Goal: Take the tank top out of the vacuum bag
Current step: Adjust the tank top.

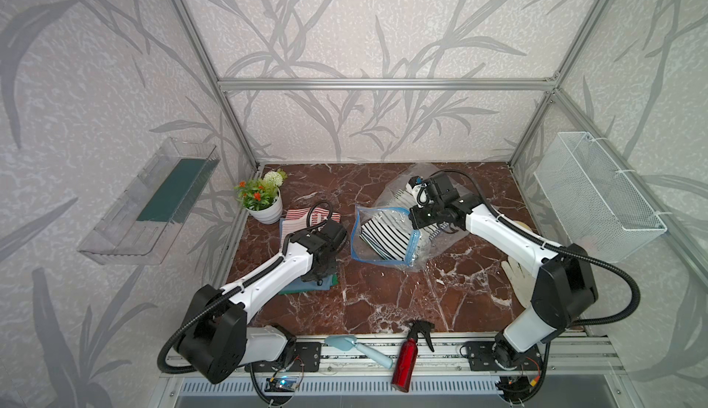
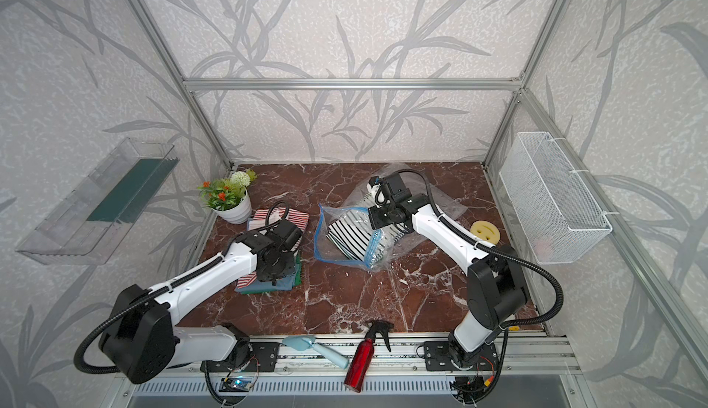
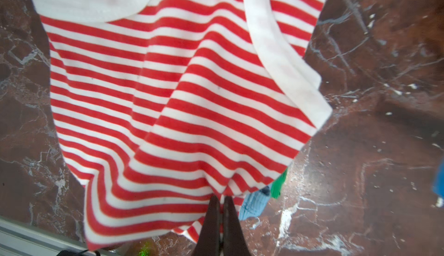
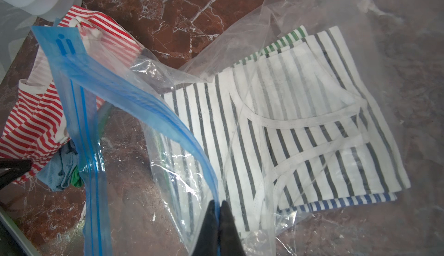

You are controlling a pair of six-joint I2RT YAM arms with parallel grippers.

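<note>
The vacuum bag (image 1: 389,193) lies at the middle right of the marble table, its mouth propped open. My right gripper (image 4: 219,203) is shut on the bag's blue zip strip (image 4: 134,98) and holds that edge up. Inside the bag lies a folded black-and-white striped tank top (image 4: 300,122), seen in both top views (image 1: 383,235) (image 2: 348,239), on top of green-striped and blue-striped garments. My left gripper (image 3: 221,198) is shut on the hem of a red-and-white striped tank top (image 3: 180,86), which is outside the bag, over a pile of folded clothes (image 2: 268,285) at the left.
A potted flower (image 1: 264,205) stands at the back left. A red spray bottle (image 1: 408,360) and a light-blue trowel (image 1: 356,346) lie on the front rail. A white glove (image 1: 515,275) and a yellow sponge (image 2: 484,230) sit at the right. A wire basket (image 1: 597,199) hangs on the right wall.
</note>
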